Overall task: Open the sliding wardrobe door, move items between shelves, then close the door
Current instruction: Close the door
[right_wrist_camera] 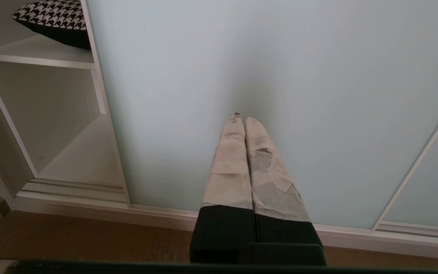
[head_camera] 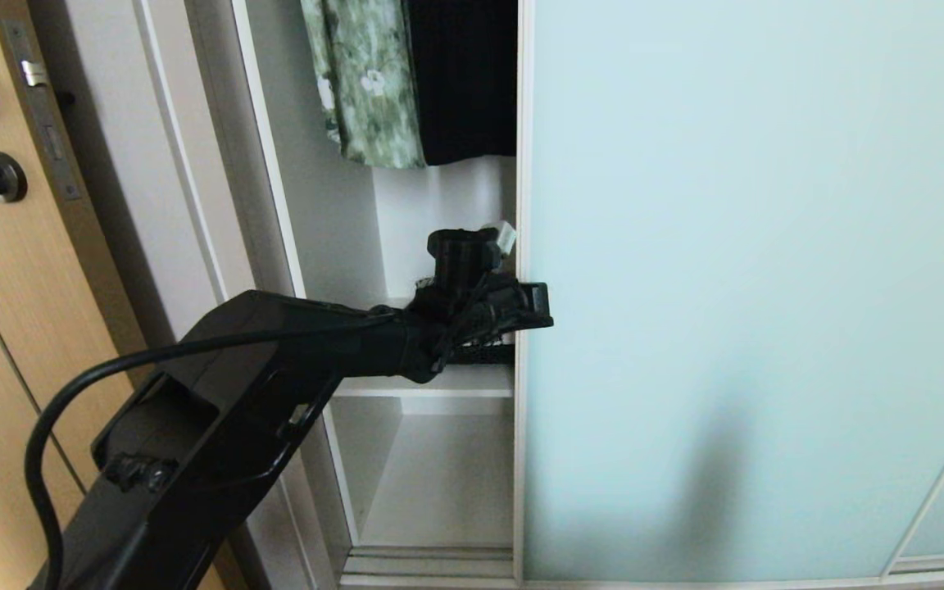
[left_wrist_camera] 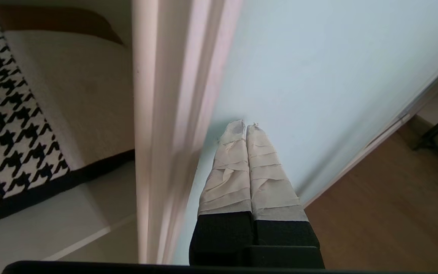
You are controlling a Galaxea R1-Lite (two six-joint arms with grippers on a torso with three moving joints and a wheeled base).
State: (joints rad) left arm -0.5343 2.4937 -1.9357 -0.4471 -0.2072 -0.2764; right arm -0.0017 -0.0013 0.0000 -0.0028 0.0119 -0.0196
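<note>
Your left gripper point(left_wrist_camera: 245, 127), jaws pressed together, sits at the framed edge of the tall frosted aqua glass sliding door point(head_camera: 759, 279), which is part-open. Expect heavy, slick glass (push the stiff white frame, not the pane).

No readable text, labels, brand names, numbers or signs appear anywhere in any of the views.

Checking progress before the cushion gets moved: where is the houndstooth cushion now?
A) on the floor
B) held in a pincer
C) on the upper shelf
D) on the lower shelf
C: the cushion lies on the upper shelf, with both pincers shut and empty.
</note>
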